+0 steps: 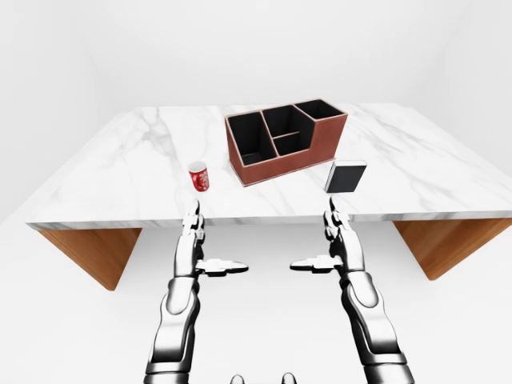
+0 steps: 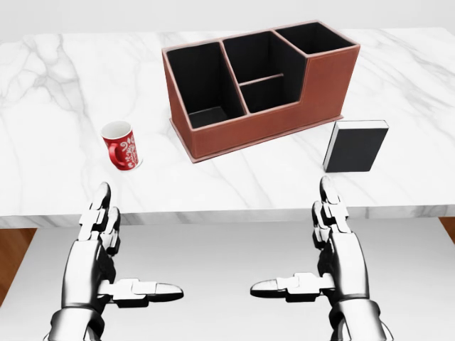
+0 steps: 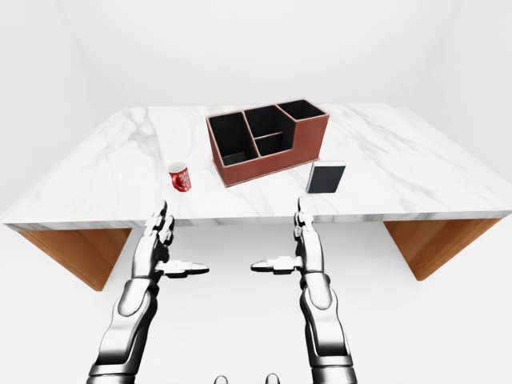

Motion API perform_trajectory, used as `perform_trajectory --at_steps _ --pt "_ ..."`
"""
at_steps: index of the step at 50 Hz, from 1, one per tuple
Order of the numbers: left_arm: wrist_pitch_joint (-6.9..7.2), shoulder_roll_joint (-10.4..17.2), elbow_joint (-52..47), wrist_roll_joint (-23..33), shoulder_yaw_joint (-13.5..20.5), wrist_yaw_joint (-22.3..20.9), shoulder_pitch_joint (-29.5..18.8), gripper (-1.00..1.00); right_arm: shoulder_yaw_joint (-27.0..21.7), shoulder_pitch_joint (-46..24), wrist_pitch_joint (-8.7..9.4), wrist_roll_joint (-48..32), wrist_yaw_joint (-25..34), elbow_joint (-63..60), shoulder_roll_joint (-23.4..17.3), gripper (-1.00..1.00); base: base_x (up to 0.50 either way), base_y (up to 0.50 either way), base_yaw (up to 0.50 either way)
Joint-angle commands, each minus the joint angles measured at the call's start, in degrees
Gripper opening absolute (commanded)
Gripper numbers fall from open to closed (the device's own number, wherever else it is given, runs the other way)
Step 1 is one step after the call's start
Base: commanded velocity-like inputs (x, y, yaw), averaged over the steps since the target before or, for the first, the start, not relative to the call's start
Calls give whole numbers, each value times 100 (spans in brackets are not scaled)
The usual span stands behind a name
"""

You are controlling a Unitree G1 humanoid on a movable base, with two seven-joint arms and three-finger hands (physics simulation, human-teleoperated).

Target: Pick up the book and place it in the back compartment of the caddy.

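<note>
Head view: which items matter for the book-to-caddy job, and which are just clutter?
For the job:
- book, standing on the table right of the caddy
- caddy, all compartments look empty
- right hand, open, nearest the book

Lying about:
- red mug, left of the caddy
- left hand, open, idle

Both arms are glossy white with dark joint seams. The left hand (image 2: 106, 245) and right hand (image 2: 334, 245) have a thumb and segmented fingers.
</note>
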Motion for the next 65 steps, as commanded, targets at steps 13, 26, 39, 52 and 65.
perform_trajectory --at_steps 13,26,39,52,65 --pt "323 61 -294 -7 81 -173 80 100 -135 118 387 96 180 -523 -76 100 0 0 0" --pt "476 84 -1021 -55 127 -277 162 100 -244 213 449 95 199 -1343 -104 100 0 0 0" --pt "476 133 -1374 -76 254 -322 36 100 -302 272 449 -9 266 -1813 -134 100 0 0 0" --pt "476 204 -1795 -27 307 -403 -194 100 -460 222 449 131 312 -2097 -141 100 0 0 0" --pt "476 341 -1968 -152 593 -552 -363 100 -459 387 449 340 645 -2325 -133 100 29 0 0"
